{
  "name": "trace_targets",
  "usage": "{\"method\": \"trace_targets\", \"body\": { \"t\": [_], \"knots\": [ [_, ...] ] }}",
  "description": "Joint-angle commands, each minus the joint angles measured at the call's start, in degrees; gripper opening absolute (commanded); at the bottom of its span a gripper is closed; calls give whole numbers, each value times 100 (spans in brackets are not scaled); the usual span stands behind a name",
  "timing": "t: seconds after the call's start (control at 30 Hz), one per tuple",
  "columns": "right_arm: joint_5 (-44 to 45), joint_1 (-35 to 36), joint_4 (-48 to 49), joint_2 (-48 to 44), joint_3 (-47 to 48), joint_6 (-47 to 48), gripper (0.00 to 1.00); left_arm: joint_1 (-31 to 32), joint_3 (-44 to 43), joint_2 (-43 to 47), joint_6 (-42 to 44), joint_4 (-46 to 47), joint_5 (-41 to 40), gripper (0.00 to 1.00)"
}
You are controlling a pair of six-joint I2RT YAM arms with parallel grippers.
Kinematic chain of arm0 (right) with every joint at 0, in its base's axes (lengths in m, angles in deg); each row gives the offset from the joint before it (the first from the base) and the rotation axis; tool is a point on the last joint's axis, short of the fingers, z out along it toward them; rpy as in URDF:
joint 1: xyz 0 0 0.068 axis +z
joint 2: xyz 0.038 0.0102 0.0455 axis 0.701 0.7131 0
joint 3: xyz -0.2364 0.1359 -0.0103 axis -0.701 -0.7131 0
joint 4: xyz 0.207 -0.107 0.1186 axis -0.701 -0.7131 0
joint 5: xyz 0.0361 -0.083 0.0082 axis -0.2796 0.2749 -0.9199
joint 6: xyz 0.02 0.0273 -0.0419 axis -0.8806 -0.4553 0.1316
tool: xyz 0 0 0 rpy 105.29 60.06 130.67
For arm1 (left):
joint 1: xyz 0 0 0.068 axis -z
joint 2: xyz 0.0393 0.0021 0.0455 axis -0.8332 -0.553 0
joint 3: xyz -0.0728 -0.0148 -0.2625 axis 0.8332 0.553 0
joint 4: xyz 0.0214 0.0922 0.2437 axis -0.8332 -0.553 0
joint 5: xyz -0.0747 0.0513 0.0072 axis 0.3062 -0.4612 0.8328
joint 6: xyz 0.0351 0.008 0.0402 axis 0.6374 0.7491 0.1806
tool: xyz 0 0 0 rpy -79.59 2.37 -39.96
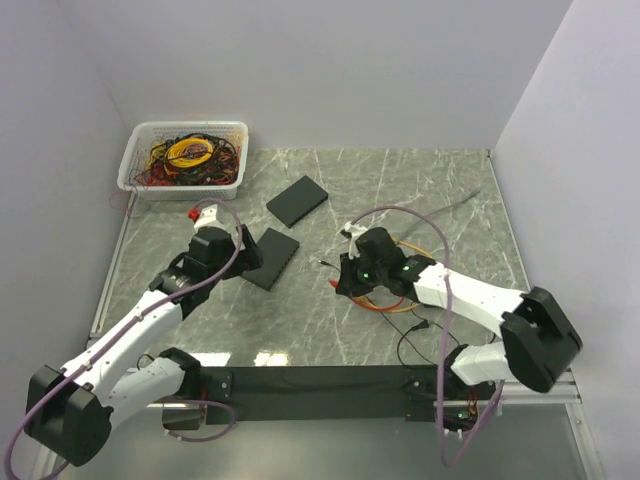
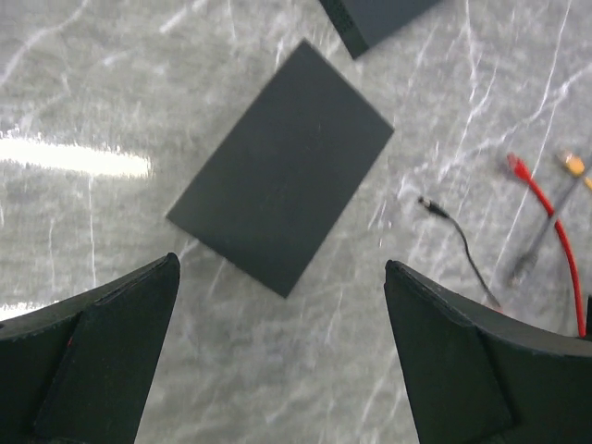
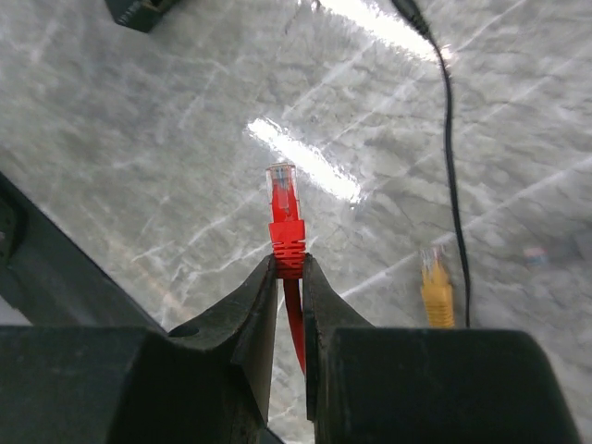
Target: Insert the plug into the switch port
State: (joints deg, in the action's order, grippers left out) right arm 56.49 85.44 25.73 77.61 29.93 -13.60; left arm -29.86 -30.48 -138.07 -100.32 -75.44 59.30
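Note:
A red network plug (image 3: 285, 208) on a red cable is pinched by its boot between my right gripper's (image 3: 289, 264) shut fingers, tip pointing forward above the marble table. In the top view the right gripper (image 1: 345, 281) sits right of centre. Two flat black switch boxes lie on the table, a near one (image 1: 272, 257) and a far one (image 1: 297, 200). My left gripper (image 1: 243, 262) is open and empty beside the near box, which fills the left wrist view (image 2: 287, 176) just beyond the fingertips. The red plug also shows there (image 2: 515, 166).
A white basket (image 1: 190, 125) full of tangled cables stands at the back left. A yellow plug (image 3: 437, 287) and a thin black cable (image 3: 449, 139) lie under the right gripper. Coiled orange and red cable (image 1: 400, 300) lies by the right arm.

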Motion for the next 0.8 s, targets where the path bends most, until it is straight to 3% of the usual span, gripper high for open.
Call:
{"method": "trace_targets", "body": {
  "t": [0.0, 0.23, 0.33, 0.43, 0.77],
  "knots": [
    [140, 187, 57, 442, 485, 161, 0, 15, 178, 63, 41, 1283, -442, 100],
    [325, 442, 56, 1698, 1339, 293, 0, -265, -6, -1104, 602, 2311, -118, 96],
    [308, 495, 30, 2146, 1734, 346, 0, -904, 231, -1430, 569, 3049, 935, 88],
    [282, 504, -75, 2507, 2130, 372, 0, -1389, 609, -1519, 507, 3788, 1596, 87],
    [220, 627, -330, 3097, 2930, 469, 0, -1505, 1223, -2442, 244, 5387, 2579, 88]
  ]
}}
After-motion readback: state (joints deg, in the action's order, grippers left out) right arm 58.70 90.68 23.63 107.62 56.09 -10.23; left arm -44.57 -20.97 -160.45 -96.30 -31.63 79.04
